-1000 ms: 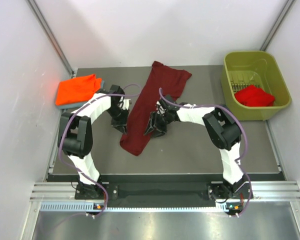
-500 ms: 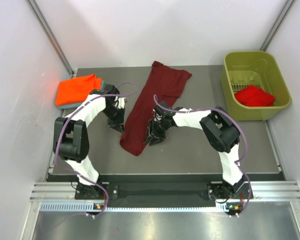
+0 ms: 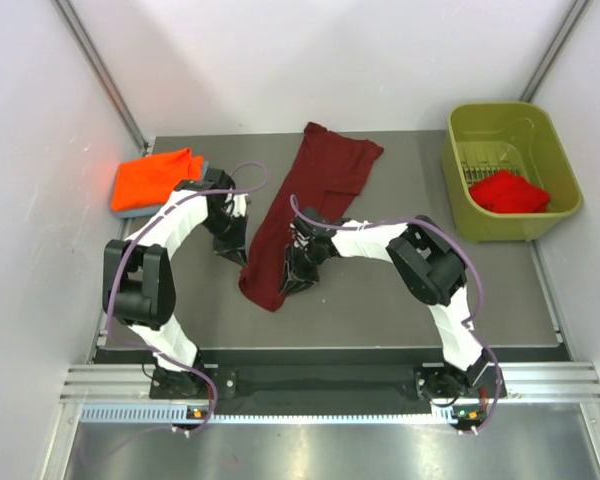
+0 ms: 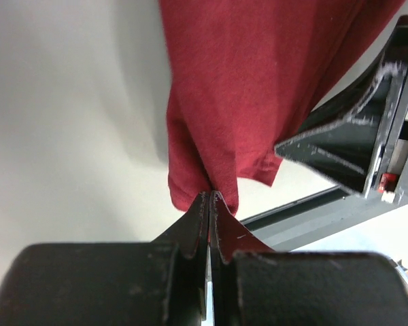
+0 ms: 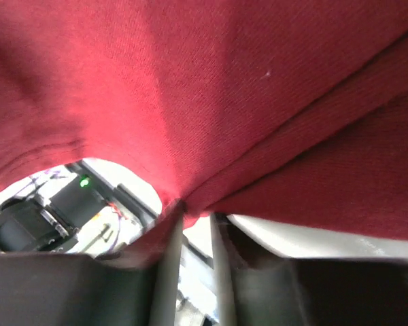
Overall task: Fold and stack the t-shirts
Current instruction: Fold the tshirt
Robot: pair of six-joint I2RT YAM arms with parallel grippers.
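At ten o'clock on the table (image 3: pixel 400 290) the orange t-shirt (image 3: pixel 158 178) lies folded, a sliver of grey-blue cloth peeking out at its near and right edges. Next along, the left gripper (image 4: pixel 209 198) is clamped tight on the left edge of the maroon t-shirt (image 3: pixel 315 180), its jaws pressed together with a pinch of cloth between them. The shirt runs as a long strip from twelve o'clock down toward the middle, its near end bunched. On its right edge the right gripper (image 5: pixel 190 216) has a fold caught at its tips; the jaws are nearly together and look to be gripping it, with creases fanning out from the pinch. To do this well, I'd want both arms to lift together and level, keep the hem taut between them, and carry it up toward twelve o'clock so the near end lands squarely on the far part. If either pinch is shallow, the cloth could slip out. Compared with a second ago, the right gripper has slid toward seven o'clock along the shirt and narrowed its jaws, and the left arm's elbow has swung outward. At two o'clock the red t-shirt (image 3: pixel 508 190) sits in the olive bin (image 3: pixel 460 120), unchanged.
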